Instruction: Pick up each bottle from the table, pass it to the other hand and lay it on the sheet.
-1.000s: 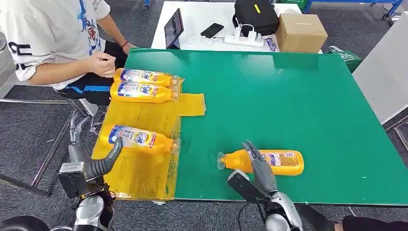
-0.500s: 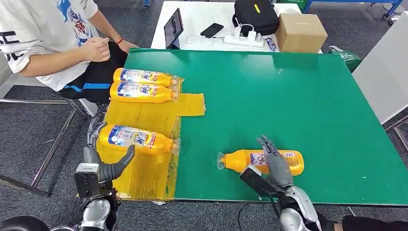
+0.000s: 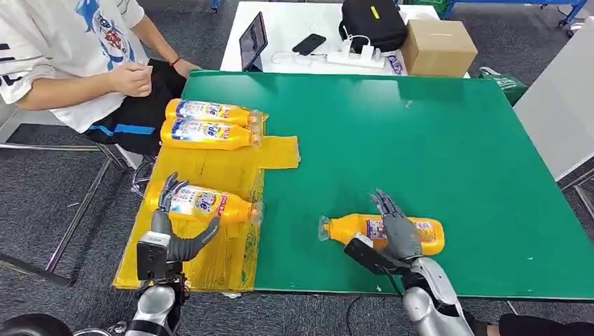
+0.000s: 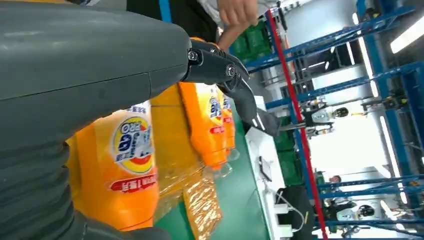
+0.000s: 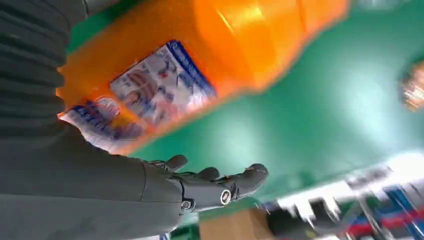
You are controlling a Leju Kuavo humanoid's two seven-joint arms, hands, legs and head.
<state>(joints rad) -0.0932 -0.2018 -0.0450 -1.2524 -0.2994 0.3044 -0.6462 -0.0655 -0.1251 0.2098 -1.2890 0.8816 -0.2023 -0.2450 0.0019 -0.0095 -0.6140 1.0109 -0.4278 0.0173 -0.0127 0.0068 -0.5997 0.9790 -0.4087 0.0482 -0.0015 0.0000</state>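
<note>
One bottle (image 3: 382,232) is left on the green table (image 3: 434,140), lying on its side with the cap toward the yellow sheet (image 3: 210,175). The right hand (image 3: 394,236) is placed over its labelled middle with fingers spread and thumb apart; no closed grasp is seen. Three bottles are already laid on the sheet, two (image 3: 207,124) at the far end and one (image 3: 199,202) nearer. The left hand (image 3: 175,227) is held open beside that nearer bottle, gripping nothing.

Risks noted: the round bottle may be rolled away if the fingers are closed off-centre. The smooth label may slip in a loose grip during the hand-over. The nearer laid bottle may be knocked by the left hand. A seated person (image 3: 77,56) is close to the sheet.
</note>
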